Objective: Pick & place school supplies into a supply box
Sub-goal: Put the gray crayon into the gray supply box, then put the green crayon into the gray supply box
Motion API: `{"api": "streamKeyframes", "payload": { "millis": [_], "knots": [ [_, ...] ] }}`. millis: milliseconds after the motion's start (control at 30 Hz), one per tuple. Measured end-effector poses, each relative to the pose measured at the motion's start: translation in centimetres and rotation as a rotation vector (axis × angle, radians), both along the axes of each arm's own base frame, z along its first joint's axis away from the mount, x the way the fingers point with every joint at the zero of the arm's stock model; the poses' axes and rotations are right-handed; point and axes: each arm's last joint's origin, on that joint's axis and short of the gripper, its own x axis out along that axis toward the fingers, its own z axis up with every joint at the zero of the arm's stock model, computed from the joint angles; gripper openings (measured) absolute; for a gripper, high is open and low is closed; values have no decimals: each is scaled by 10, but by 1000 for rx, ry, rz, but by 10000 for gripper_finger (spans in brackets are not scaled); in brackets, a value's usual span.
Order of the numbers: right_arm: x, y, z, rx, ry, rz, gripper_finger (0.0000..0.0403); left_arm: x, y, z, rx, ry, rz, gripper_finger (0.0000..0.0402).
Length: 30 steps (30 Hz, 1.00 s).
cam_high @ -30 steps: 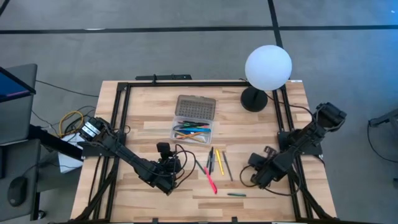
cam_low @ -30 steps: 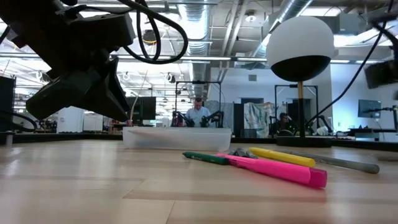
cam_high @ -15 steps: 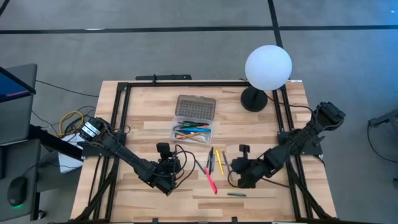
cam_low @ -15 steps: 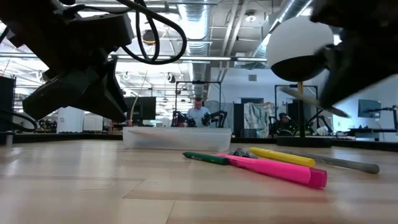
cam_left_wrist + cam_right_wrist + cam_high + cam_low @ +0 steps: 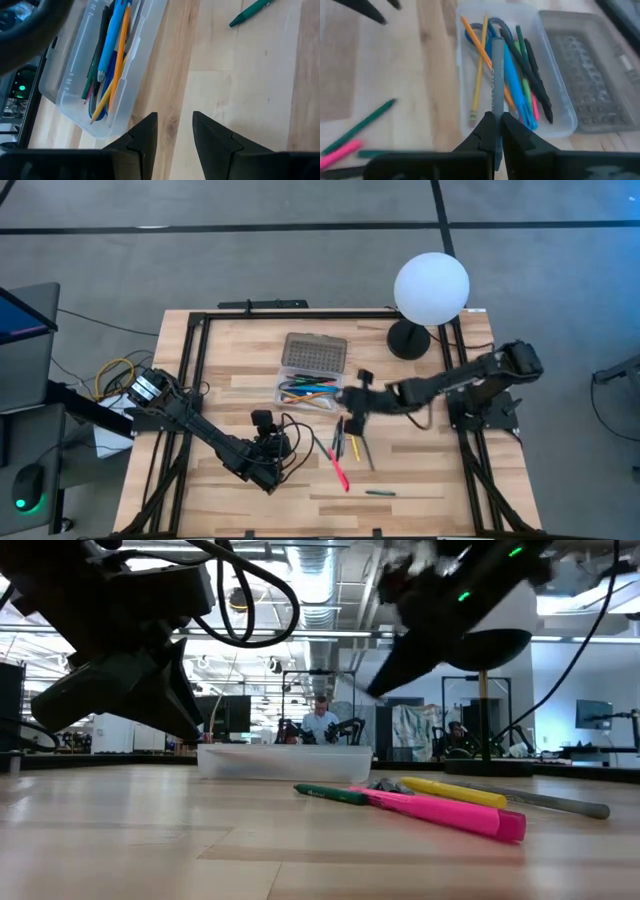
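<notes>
Spanning most of the high view, the wooden table [image 5: 420, 480] carries the open supply box [image 5: 310, 392] near its middle, its grey gridded lid [image 5: 315, 353] folded back. The box already holds a good share of the supplies: an orange pencil [image 5: 479, 75], a blue pen [image 5: 515, 82], dark and green pens, and what looks like blue scissor handles at the far end. The right gripper [image 5: 495, 131] hangs just beside the box, its jaws clamped on a grey pen [image 5: 497, 75] that points over the contents, so this piece seems one drop from done. The left gripper [image 5: 172, 135] waits low over bare wood near the box, jaws apart and holding nothing.

Left on the table are a pink marker [image 5: 440, 812], a yellow pen [image 5: 455, 791], a green pen [image 5: 330, 794] and another green pen [image 5: 380, 493] nearer the table's front edge.

The exact count inside the box cannot be made out, since the pens overlap, and the right arm is smeared in the high view.
</notes>
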Motion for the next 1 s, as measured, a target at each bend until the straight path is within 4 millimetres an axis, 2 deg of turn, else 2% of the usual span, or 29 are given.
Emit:
{"api": "streamKeyframes", "payload": {
  "millis": [133,233,400,533,767,1000],
  "knots": [
    [20,-26,-11,10,56,43,1,0,0,-1,-1,-1,3,118],
    [39,-39,-16,3,77,67,3,0,0,-3,1,3,5,118],
    [67,-52,-22,-26,123,80,11,0,-1,-3,-7,4,8,118],
    [80,-60,-24,-43,164,83,17,-3,-4,-3,-11,3,6,118],
    [85,-68,-24,-61,195,84,39,-8,-10,-3,-15,-1,-2,118],
    [87,-68,-23,-70,179,91,102,-10,-13,-3,-20,-8,-9,118]
  ]
}}
